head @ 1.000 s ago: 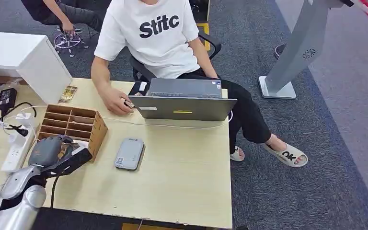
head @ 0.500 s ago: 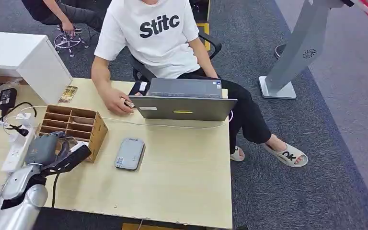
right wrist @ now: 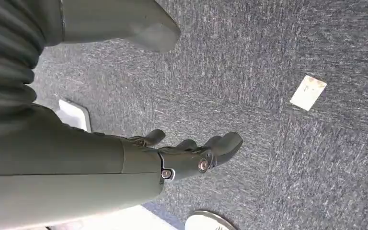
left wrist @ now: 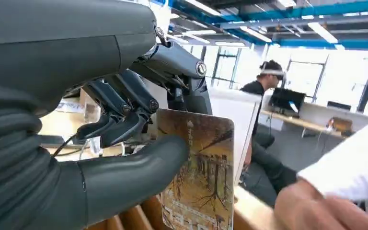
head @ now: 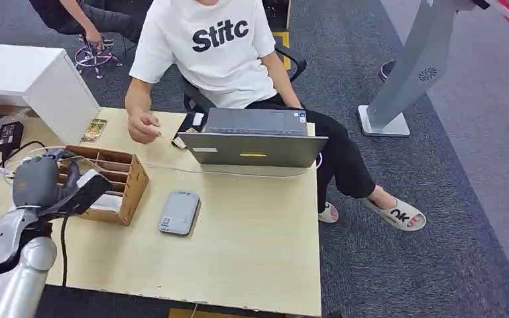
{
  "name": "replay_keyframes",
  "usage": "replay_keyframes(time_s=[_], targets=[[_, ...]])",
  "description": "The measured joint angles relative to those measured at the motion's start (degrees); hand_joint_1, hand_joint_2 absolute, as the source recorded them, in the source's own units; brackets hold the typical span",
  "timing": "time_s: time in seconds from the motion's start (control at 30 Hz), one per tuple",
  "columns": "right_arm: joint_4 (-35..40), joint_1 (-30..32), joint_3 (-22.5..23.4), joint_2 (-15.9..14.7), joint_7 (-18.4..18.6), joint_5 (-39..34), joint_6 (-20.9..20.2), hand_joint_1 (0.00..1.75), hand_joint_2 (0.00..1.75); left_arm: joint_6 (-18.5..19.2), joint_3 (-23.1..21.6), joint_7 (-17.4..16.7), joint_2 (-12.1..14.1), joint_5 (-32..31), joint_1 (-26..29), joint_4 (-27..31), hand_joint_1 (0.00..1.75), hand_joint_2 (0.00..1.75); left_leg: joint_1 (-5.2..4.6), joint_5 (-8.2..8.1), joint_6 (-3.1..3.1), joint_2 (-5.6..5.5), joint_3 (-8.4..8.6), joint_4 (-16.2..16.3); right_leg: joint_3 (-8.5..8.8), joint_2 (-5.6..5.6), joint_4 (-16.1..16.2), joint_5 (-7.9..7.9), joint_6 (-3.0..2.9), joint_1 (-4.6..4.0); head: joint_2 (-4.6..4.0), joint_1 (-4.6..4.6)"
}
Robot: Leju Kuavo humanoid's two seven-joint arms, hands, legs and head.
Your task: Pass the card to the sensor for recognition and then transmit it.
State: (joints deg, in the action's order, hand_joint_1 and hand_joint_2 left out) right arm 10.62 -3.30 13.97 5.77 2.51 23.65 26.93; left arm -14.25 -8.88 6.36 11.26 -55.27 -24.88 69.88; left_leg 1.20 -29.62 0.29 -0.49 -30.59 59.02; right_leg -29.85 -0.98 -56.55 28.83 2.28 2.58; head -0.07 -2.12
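The robot's left hand (left wrist: pixel 100 124) pinches a card (left wrist: pixel 199 177) printed with a brown woodland scene between its thick thumb and its darker curled fingers, the card standing upright with most of its face showing past the thumb. From the head view that left hand (head: pixel 53 182) is raised over the left end of a wooden slotted organiser (head: pixel 113 179), near the table's left side. The grey card sensor (head: pixel 179 212) lies flat on the light wooden table (head: pixel 252 252), just right of the organiser and apart from the hand, with bare tabletop stretching to the front and right edges. Behind it stands an open laptop (head: pixel 255 139), its back to the robot. A seated person in a white T-shirt (head: pixel 212 46) holds a hand (head: pixel 144 127) lifted over the table's far edge. A white power strip (head: pixel 20 182) and black cables lie at the left. The right hand (right wrist: pixel 191 153) hangs over grey carpet, fingers loosely apart, holding nothing.
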Motion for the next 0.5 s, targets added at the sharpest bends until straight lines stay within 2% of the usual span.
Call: replay_keyframes(time_s=[0.27,0.4,0.5], targets=[[0.0,0.0,0.5,0.0,0.0,0.6,0.0,0.00,1.75,0.8,3.1,-0.3,1.3,-0.2,-4.0,2.1,1.75,1.75,0.00,0.01,0.00,-0.02,0.00,0.0,0.01,0.02,0.0,0.00,0.00,0.00,0.00,0.00],[0.0,0.0,0.9,0.0,0.0,1.1,0.0,0.00,1.75,0.4,3.6,-3.6,2.9,-4.8,-6.3,1.6,1.75,1.75,0.01,0.01,0.00,0.00,-0.03,0.0,-0.03,0.00,0.0,0.00,0.00,0.00,0.00,0.00],[0.0,0.0,1.0,0.0,0.2,1.5,0.0,0.00,1.75,0.3,4.2,-4.3,4.4,-6.7,-9.1,0.2,1.75,1.75,0.01,0.01,0.00,-0.01,-0.03,0.0,-0.03,0.02,0.0,0.00,0.00,0.00,0.00,0.00]])
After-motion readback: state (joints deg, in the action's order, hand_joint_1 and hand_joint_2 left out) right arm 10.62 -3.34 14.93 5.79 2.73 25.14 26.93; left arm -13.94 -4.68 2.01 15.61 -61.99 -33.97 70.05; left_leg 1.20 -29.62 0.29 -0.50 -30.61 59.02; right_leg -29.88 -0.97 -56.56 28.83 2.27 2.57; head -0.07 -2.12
